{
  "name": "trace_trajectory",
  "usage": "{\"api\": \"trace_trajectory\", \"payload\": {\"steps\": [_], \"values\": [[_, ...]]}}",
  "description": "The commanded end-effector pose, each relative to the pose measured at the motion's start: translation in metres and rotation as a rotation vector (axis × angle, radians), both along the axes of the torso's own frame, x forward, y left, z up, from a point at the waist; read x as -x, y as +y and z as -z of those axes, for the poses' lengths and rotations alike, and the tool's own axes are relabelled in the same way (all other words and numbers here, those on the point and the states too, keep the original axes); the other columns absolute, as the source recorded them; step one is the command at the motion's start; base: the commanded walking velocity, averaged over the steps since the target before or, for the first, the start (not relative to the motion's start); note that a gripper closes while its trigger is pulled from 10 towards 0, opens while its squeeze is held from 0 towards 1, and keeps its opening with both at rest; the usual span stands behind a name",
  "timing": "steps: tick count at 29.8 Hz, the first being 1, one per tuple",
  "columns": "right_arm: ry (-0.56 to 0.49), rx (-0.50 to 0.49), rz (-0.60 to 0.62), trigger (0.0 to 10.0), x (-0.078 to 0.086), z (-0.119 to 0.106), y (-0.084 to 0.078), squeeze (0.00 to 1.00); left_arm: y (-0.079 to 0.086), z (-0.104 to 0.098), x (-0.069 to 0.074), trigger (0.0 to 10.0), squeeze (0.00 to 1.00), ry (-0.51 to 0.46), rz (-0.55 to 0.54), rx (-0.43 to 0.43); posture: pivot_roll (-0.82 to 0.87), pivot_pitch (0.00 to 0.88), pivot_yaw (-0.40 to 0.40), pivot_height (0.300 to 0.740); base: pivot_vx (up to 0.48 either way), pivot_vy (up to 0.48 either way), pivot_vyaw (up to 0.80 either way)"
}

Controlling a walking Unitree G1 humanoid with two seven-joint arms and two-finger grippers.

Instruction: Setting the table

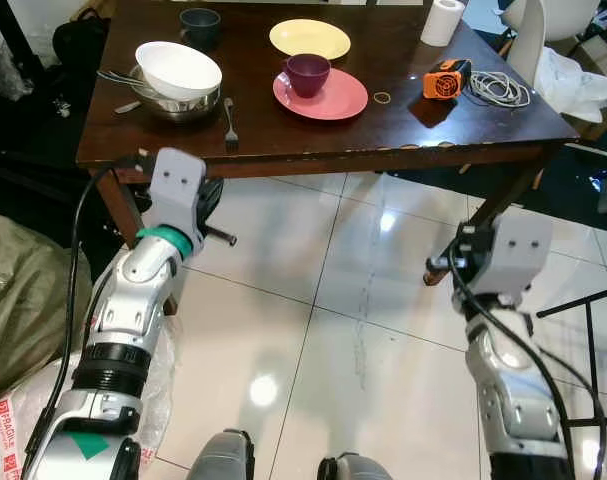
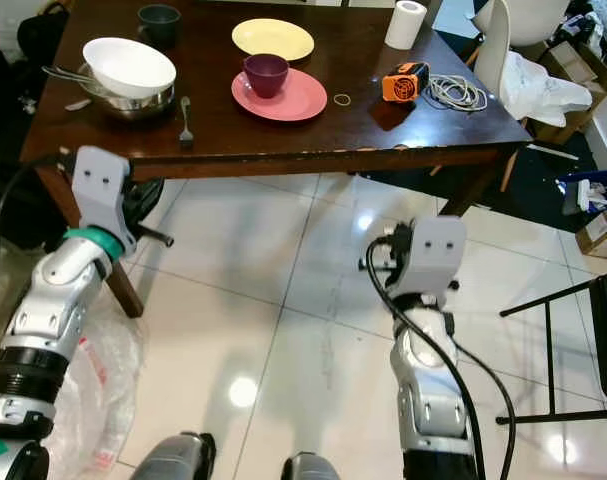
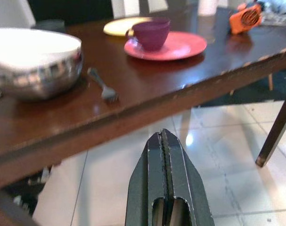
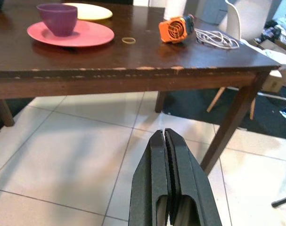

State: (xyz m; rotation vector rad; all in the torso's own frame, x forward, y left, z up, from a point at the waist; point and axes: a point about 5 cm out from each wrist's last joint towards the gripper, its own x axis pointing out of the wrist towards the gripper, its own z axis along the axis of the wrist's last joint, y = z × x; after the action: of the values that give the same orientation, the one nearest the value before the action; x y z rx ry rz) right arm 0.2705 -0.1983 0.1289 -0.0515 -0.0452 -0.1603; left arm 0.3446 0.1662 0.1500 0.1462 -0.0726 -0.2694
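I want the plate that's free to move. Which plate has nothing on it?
The yellow plate, farther back on the table; the pink plate in front carries the purple cup.

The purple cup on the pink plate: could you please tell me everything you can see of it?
The purple cup is a small, deep, rounded cup of matte plum colour, probably plastic or ceramic, with a small handle on the side toward the robot's left. It stands upright and looks empty, resting on the pink plate, toward the plate's far left part rather than its centre. The plate lies on the dark wooden table. Nothing else touches the cup; the yellow plate lies just beyond it.
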Motion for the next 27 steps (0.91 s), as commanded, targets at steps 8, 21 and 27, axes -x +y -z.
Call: {"api": "trace_trajectory", "payload": {"steps": [8,21,27], "values": [[-0.007,0.002,0.013,10.0,-0.002,-0.003,-0.005,0.0,-0.005,-0.003,-0.005,10.0,0.0,-0.01,0.0,-0.013,0.11,0.0,-0.007,0.74,0.0,0.0,0.0],[-0.026,0.003,0.019,10.0,-0.003,-0.008,-0.006,0.0,-0.007,-0.007,-0.005,10.0,0.0,-0.025,0.0,-0.002,0.11,0.0,-0.01,0.74,0.0,0.0,0.0],[-0.053,-0.028,-0.01,10.0,-0.003,-0.011,-0.004,1.0,-0.007,-0.008,-0.007,10.0,0.0,-0.028,-0.003,-0.004,0.11,0.0,-0.007,0.74,0.0,0.0,0.0]]}}
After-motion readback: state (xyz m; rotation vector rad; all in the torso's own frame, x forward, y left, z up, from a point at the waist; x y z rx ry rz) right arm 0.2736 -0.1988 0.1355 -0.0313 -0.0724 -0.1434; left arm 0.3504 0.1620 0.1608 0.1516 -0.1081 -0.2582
